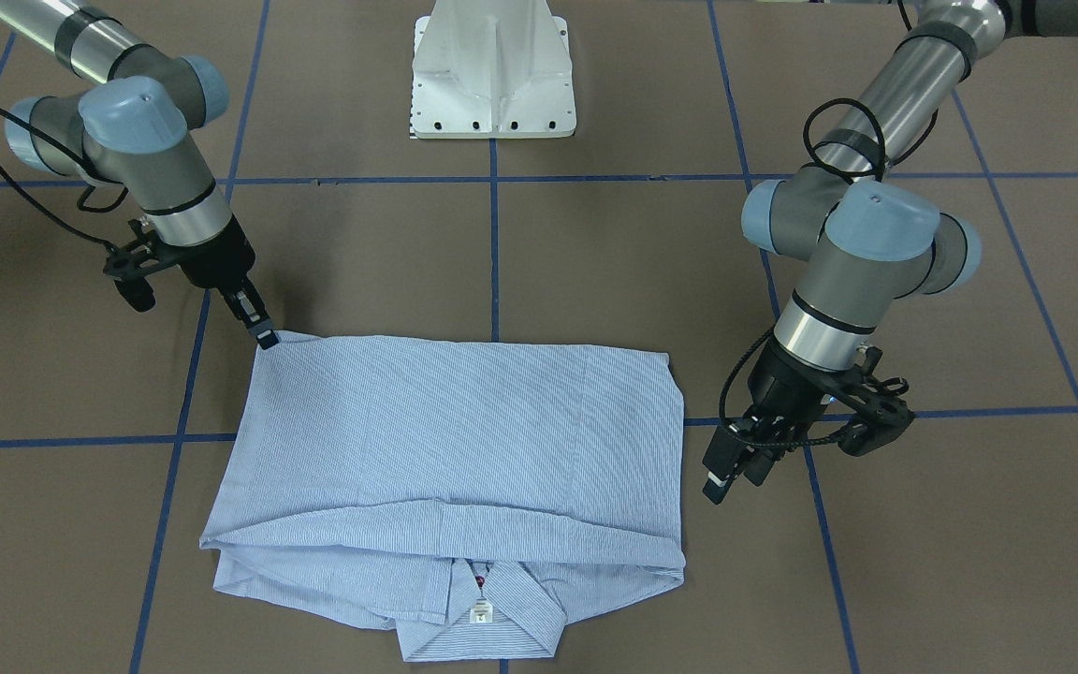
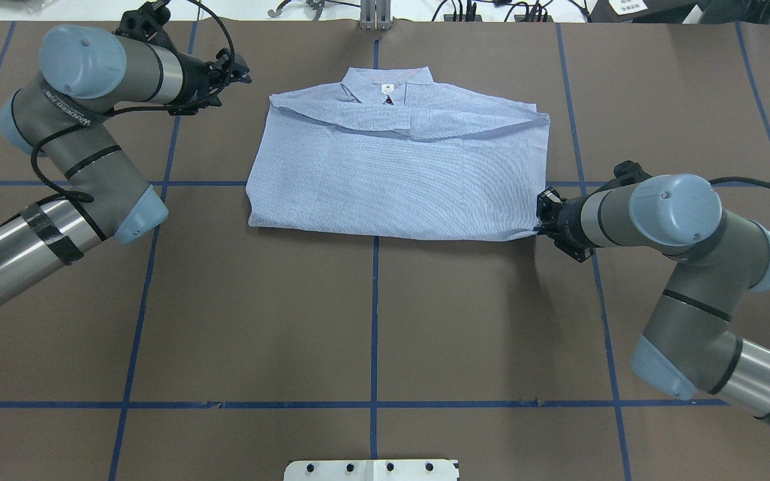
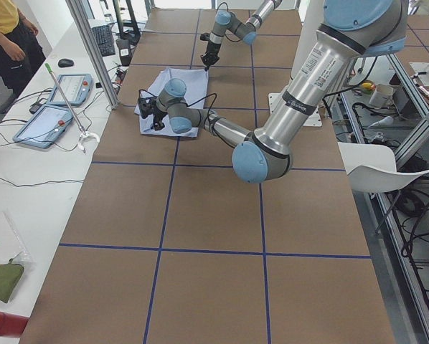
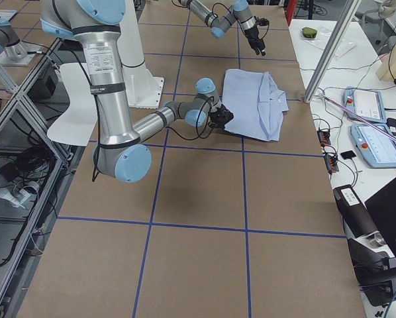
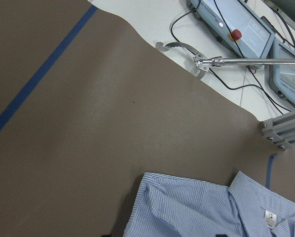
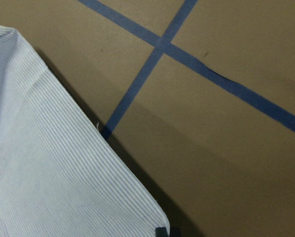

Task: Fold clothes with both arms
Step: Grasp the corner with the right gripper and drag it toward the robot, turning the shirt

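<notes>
The light blue striped shirt (image 1: 455, 440) lies folded into a rectangle on the brown table, with its collar and white label (image 1: 481, 613) at the far edge from the robot. It also shows in the overhead view (image 2: 398, 180). My right gripper (image 1: 265, 337) is low at the shirt's near right corner (image 2: 537, 217), its fingers together on the cloth edge; the right wrist view shows that corner (image 6: 49, 173). My left gripper (image 1: 734, 477) is open and empty, hovering off the shirt's left side near the collar end (image 2: 238, 67). The left wrist view shows the collar (image 5: 197, 207).
The white pedestal base (image 1: 492, 75) stands at the robot's side of the table. Blue tape lines (image 1: 492, 253) cross the brown surface. Beyond the far table edge are teach pendants (image 5: 236, 24), a grabber tool (image 5: 206, 61) and an aluminium post (image 5: 285, 131). An operator (image 3: 10, 36) stands there.
</notes>
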{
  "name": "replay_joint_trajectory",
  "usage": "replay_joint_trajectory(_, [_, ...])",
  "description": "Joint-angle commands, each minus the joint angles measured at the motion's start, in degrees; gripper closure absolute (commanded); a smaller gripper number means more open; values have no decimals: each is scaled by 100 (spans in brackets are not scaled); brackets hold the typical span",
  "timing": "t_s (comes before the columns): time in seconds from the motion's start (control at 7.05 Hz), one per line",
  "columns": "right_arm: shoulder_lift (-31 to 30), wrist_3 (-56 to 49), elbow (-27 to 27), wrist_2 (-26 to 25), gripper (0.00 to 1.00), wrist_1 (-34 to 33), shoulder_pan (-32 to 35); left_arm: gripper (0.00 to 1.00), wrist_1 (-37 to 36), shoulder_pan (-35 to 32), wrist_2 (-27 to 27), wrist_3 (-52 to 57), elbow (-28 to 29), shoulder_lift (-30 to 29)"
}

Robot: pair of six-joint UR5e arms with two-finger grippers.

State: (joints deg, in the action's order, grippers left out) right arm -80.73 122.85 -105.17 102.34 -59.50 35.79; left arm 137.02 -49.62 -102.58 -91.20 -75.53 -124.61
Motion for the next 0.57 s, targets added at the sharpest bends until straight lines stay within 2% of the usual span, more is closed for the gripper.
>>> replay_joint_trajectory(0.0, [-853, 3, -1194, 853, 100, -52, -360, 25, -9, -4, -25, -29, -346, 94])
replay_joint_trajectory(0.14, [-1022, 3, -1495, 1336, 100, -53, -685, 25, -26, 92, -95, -378, -870, 382])
replay_joint_trajectory(0.28, [-1250, -6, -1707, 2064, 100, -18, -836, 25, -122, 136, -504, -712, -1172, 542])
replay_joint_trajectory(0.43, [-1261, -6, -1787, 2706, 100, -18, -1029, 25, -140, 337, -569, -968, -1697, 813])
